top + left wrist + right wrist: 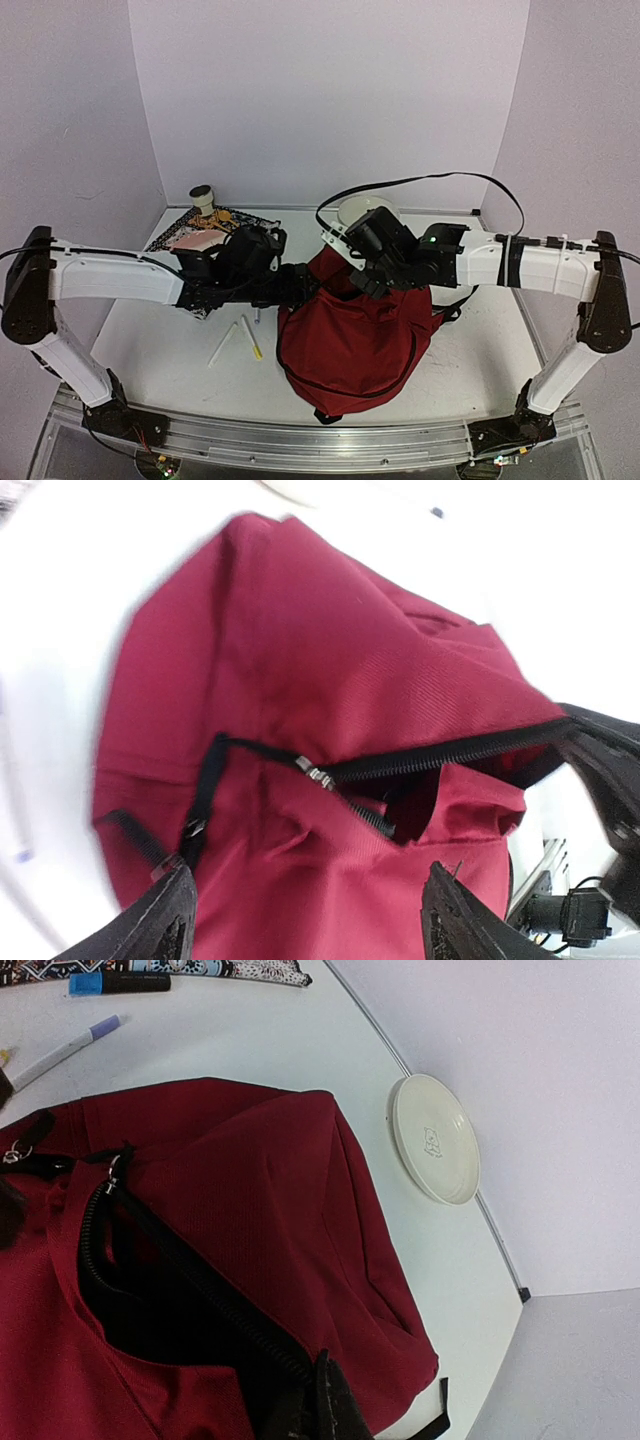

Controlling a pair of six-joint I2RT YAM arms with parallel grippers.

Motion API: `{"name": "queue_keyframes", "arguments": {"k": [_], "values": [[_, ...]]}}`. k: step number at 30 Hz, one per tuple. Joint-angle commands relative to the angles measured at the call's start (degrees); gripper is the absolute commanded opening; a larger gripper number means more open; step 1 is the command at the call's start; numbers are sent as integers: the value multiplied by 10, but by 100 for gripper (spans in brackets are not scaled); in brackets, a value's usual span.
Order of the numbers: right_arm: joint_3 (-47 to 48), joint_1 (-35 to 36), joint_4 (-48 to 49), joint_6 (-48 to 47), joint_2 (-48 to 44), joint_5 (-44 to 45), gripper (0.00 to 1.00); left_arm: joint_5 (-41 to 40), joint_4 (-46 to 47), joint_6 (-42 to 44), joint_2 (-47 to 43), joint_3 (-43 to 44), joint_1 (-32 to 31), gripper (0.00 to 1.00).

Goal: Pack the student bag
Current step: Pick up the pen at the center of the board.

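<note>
The right gripper is clenched on the zip edge of the student bag, holding its mouth up. The left gripper stands released, nothing between its fingers, directly over the partly unzipped opening. The bag lies mid-table between both arms, its long axis near-to-far and its mouth at the far end, and the left arm is nearer the pens; count one bag, one white plate, three white pens left of the bag.

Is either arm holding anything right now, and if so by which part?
The right pincer is shut on the bag, pinching the zipper edge of its opening. The left pincer is open, holding nothing.
</note>
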Motion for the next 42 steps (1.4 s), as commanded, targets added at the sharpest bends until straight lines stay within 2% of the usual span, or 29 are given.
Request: {"name": "queue_keyframes", "arguments": {"k": [1,9,15,24,28,36,42], "values": [[34,0,5,20,12,26,0,-68,-70,-10,-97,-47,4,78],[37,0,5,25,22,16,0,-121,-183,-36,-135,-110,12,71],[30,0,5,27,18,12,0,-117,-260,-27,-144,-139,49,67],[36,1,7,27,22,7,0,-80,-272,13,-73,-170,87,65],[36,0,7,26,20,6,0,-71,-263,39,-28,-158,96,58],[35,0,7,24,12,13,0,13,-244,61,-6,-162,100,45],[40,0,7,24,18,13,0,58,-244,63,1,-180,100,29]]}}
